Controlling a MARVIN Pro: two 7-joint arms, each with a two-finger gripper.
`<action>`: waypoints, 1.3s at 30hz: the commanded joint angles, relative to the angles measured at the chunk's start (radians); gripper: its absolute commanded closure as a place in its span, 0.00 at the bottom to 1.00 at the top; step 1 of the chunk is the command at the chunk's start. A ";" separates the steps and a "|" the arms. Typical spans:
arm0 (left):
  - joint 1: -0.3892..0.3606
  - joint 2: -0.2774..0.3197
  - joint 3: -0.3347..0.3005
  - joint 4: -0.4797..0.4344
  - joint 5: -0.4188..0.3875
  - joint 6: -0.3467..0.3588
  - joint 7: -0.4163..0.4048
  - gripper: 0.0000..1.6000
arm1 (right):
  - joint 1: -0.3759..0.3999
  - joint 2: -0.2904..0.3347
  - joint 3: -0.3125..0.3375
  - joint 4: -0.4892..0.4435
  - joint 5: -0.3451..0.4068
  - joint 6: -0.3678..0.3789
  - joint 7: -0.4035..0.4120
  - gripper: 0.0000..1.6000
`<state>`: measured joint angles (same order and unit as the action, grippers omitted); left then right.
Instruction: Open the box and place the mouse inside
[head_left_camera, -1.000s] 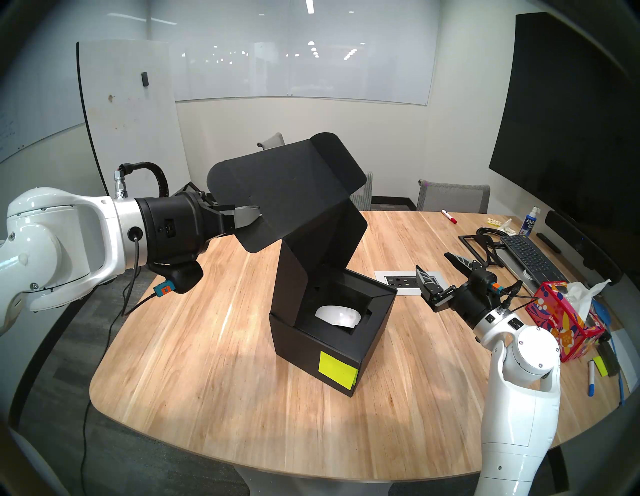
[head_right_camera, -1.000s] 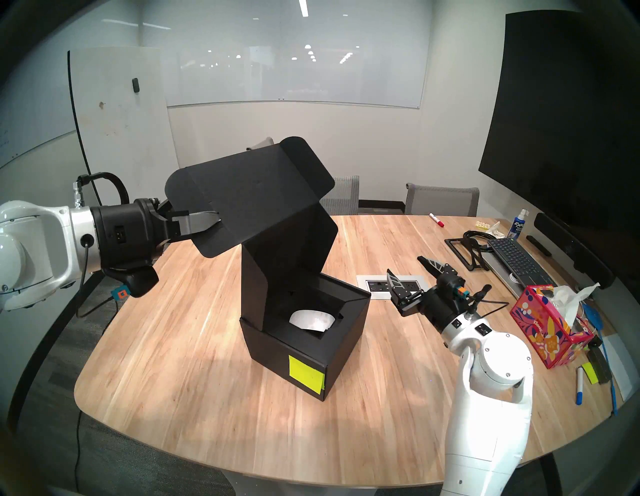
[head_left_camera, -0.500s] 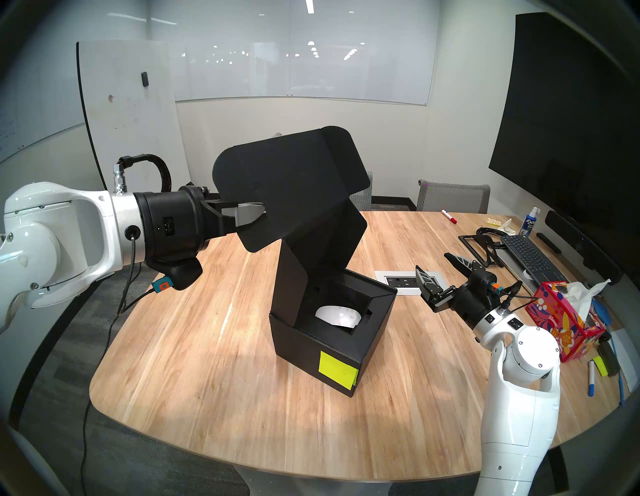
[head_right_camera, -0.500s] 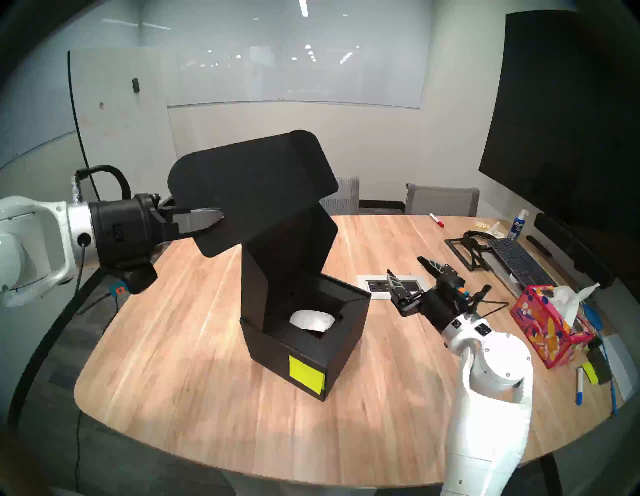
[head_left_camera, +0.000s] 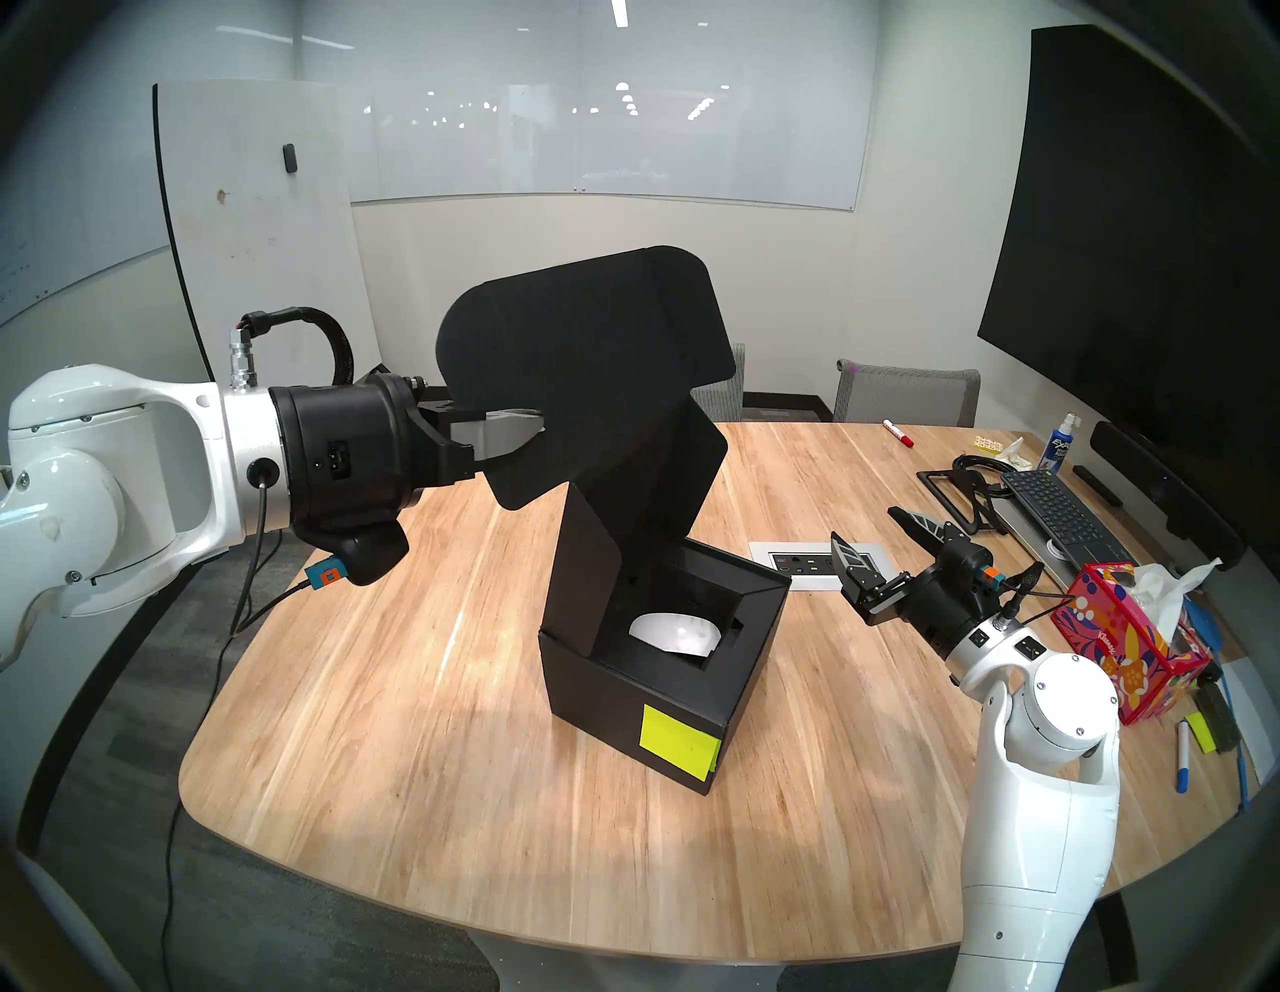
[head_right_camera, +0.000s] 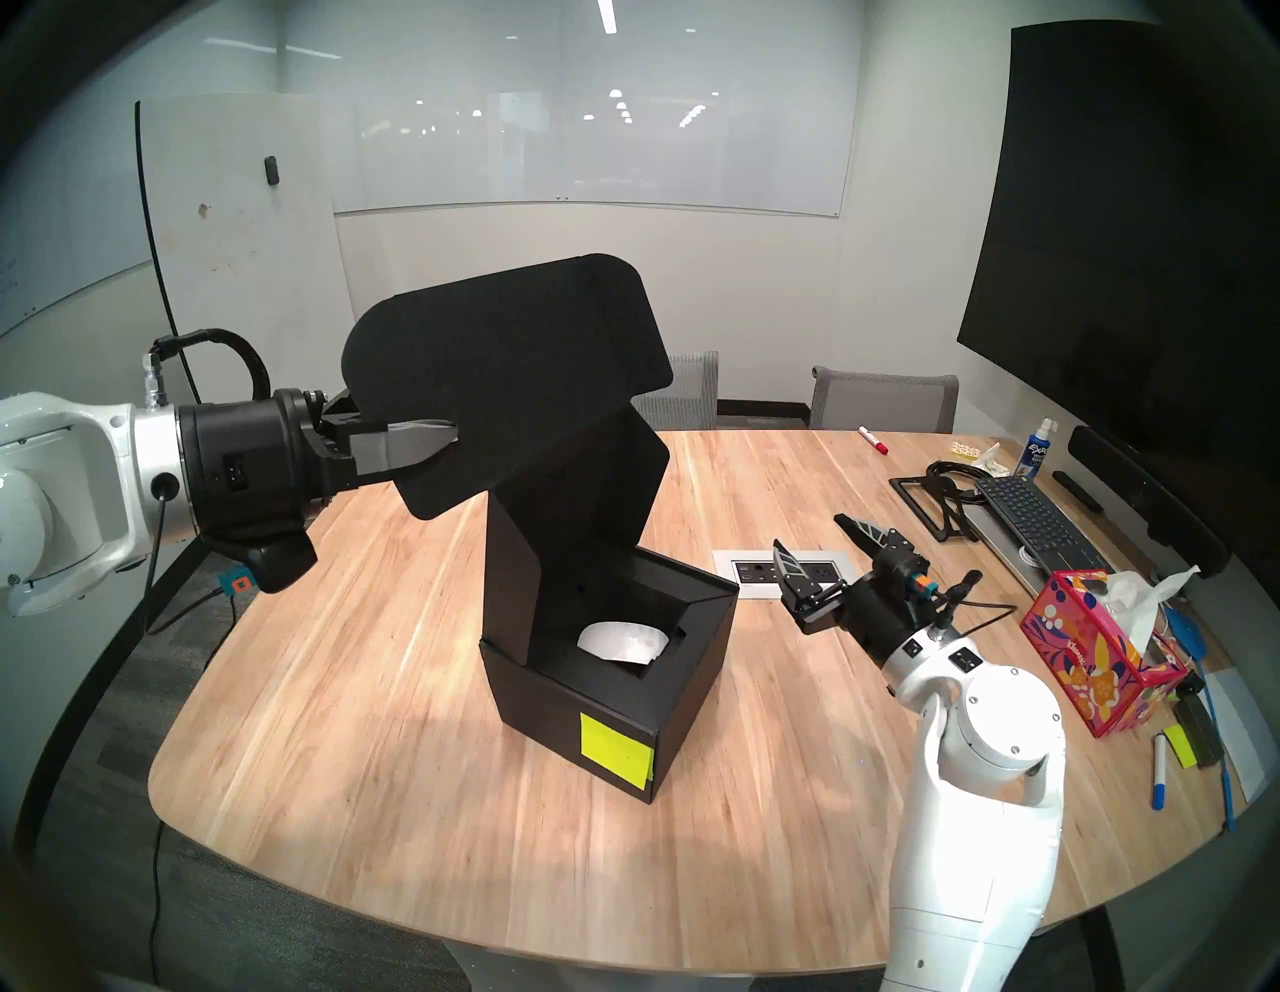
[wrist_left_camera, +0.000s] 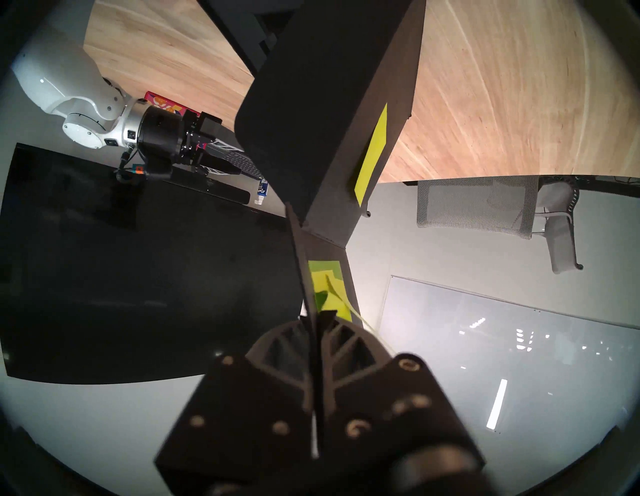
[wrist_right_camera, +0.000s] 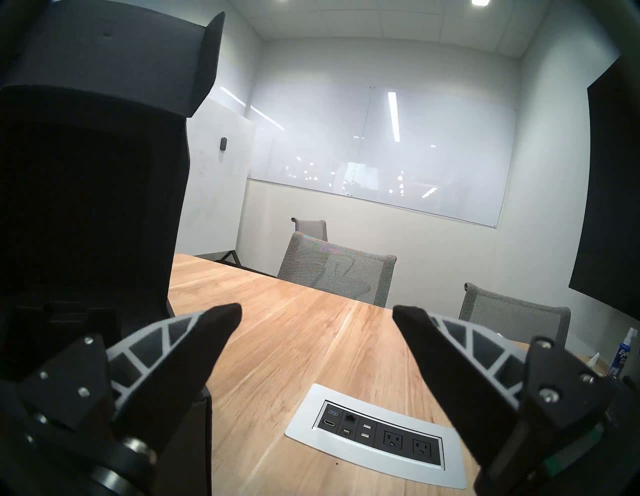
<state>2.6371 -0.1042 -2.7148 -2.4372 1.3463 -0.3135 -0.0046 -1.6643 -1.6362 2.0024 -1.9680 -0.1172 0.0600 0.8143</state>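
Observation:
The black box (head_left_camera: 627, 700) (head_right_camera: 554, 700) stands mid-table with a neon yellow note on its front. Its flap lid (head_left_camera: 596, 374) (head_right_camera: 512, 374) (wrist_left_camera: 311, 114) (wrist_right_camera: 86, 173) is raised high over the opening. The white mouse (head_left_camera: 673, 633) (head_right_camera: 622, 640) lies inside the box. My left gripper (head_left_camera: 530, 433) (head_right_camera: 450, 436) (wrist_left_camera: 316, 320) reaches in from the left and is shut on the lid's side flap edge. My right gripper (head_left_camera: 874, 533) (head_right_camera: 814, 537) (wrist_right_camera: 317, 313) hovers open and holds nothing, just right of the box above the table's power outlet plate (wrist_right_camera: 377, 436).
At the right table edge are a pink patterned tissue box (head_left_camera: 1129, 641), a keyboard (head_left_camera: 1060, 512), a black stand, a spray bottle (head_left_camera: 1060, 443) and markers. Grey chairs (head_left_camera: 907, 395) stand behind the table. A large dark screen fills the right wall.
My left gripper has moved right and slightly forward with the lid flap, folding the lid further over toward the box. The right arm, box body and mouse have not moved.

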 joint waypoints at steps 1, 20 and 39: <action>0.007 0.002 0.017 -0.006 -0.001 -0.012 0.041 1.00 | 0.010 0.002 0.001 -0.013 0.003 -0.004 -0.001 0.00; -0.014 0.002 0.037 -0.006 0.021 -0.009 0.129 1.00 | 0.010 0.002 0.000 -0.005 0.001 -0.004 -0.001 0.00; -0.026 0.002 0.068 -0.006 0.040 -0.008 0.196 1.00 | 0.012 0.003 0.000 -0.003 0.000 -0.004 0.000 0.00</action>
<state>2.6103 -0.1043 -2.6577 -2.4365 1.3877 -0.3132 0.1661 -1.6640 -1.6362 2.0023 -1.9547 -0.1201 0.0600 0.8147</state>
